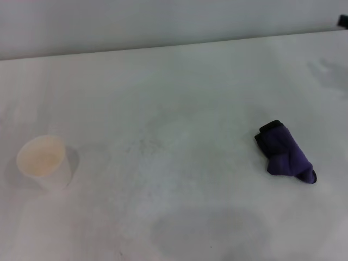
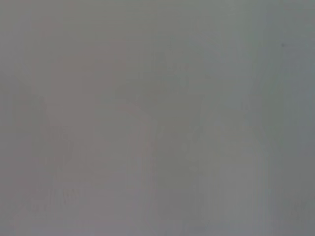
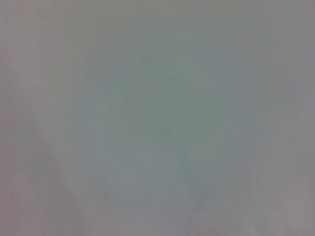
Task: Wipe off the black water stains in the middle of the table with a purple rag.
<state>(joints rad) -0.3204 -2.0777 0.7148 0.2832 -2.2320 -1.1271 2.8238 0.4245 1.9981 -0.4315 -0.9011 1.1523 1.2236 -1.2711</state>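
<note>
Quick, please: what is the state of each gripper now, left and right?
Left gripper: not in any view, state cannot be told.
Right gripper: only the tip in view, state cannot be told.

Table layout, seen from my head.

The table (image 1: pixel 179 98) runs across the whole view before me, its far edge meeting a wall behind. The paper cup (image 1: pixel 44 161) stands upright on my left side, toward the near half. The purple rag (image 1: pixel 284 152) lies bunched on my right side, at about the same depth as the cup and well apart from it, the width of the middle between them. In that middle, a little nearer the cup than the rag, only faint specks (image 1: pixel 142 144) lie on the surface. My wrist views take in nothing but bare surface; only the tip of my right gripper shows, at the head view's upper right edge.
</note>
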